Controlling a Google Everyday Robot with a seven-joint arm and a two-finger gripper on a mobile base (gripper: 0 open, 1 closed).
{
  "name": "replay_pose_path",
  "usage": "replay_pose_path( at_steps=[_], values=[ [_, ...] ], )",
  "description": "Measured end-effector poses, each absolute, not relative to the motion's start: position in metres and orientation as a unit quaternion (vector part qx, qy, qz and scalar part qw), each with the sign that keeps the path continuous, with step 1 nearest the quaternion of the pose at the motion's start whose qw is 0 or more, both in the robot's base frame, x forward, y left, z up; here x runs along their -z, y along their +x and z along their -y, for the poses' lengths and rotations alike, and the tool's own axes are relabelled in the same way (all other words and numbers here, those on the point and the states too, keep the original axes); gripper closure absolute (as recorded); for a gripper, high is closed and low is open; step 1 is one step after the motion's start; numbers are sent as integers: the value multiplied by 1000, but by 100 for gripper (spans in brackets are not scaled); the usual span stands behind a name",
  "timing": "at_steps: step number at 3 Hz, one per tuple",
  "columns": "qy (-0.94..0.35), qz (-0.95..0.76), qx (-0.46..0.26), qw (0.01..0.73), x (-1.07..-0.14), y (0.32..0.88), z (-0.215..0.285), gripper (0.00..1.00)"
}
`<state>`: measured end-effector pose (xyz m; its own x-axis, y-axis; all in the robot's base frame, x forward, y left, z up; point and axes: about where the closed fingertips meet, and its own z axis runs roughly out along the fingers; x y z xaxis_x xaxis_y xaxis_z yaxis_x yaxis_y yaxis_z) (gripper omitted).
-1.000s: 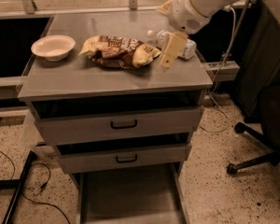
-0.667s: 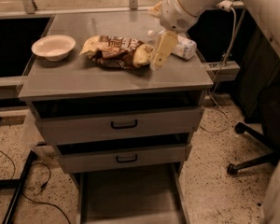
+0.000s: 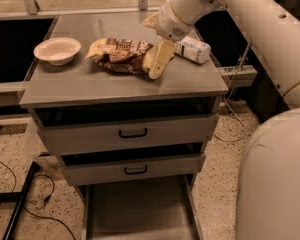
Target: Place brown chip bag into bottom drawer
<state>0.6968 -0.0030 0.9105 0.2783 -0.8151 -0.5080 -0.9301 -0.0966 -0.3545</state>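
The brown chip bag (image 3: 121, 54) lies flat on the cabinet top (image 3: 90, 84), near the middle. My gripper (image 3: 151, 49) comes in from the upper right and is open at the bag's right end. One pale finger (image 3: 159, 60) hangs down in front of the bag's right end, the other shows behind the wrist. The bag rests on the top and is not lifted. The bottom drawer (image 3: 140, 209) is pulled out below, a flat grey tray with thin side rails and nothing in it.
A white bowl (image 3: 57, 50) sits at the top's left. A white-labelled clear bottle (image 3: 192, 49) lies just right of the gripper. Two grey drawers with black handles (image 3: 132, 133) are slightly open. My arm's pale body (image 3: 272, 174) fills the right side. Cables lie on the floor at left.
The gripper has moved left, away from the bottle, to the right end of the chip bag. The bag, bowl and bottle have not moved.
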Motion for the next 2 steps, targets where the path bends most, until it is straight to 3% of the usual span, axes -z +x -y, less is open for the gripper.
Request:
replay_pose_path(
  at_steps=[2],
  values=[
    [-748, -581, -84, 312, -881, 727, -28, 0]
  ],
)
